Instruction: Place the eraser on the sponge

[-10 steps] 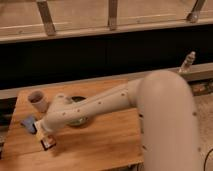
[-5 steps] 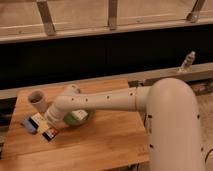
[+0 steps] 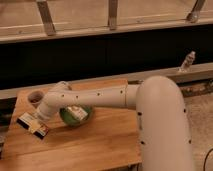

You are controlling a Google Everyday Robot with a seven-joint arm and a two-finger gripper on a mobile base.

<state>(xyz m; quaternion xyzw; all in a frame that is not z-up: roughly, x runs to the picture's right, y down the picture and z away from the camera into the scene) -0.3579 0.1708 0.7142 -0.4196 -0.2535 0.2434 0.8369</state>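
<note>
Gripper (image 3: 42, 118), jaws closed on the eraser (image 3: 31, 125), had carried it left and farther. Eraser now covered the sponge's spot, sponge hidden. Release looked close.

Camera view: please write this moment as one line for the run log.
gripper: shut on eraser | place: left end of table, in front of cup | sponge: not visible | eraser released: no

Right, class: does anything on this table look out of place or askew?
A white carton lies in the green plate, an odd spot for it. The eraser, held by the shut gripper near the left edge of the table, lies skewed to that edge. Nothing looks spilled.
</note>
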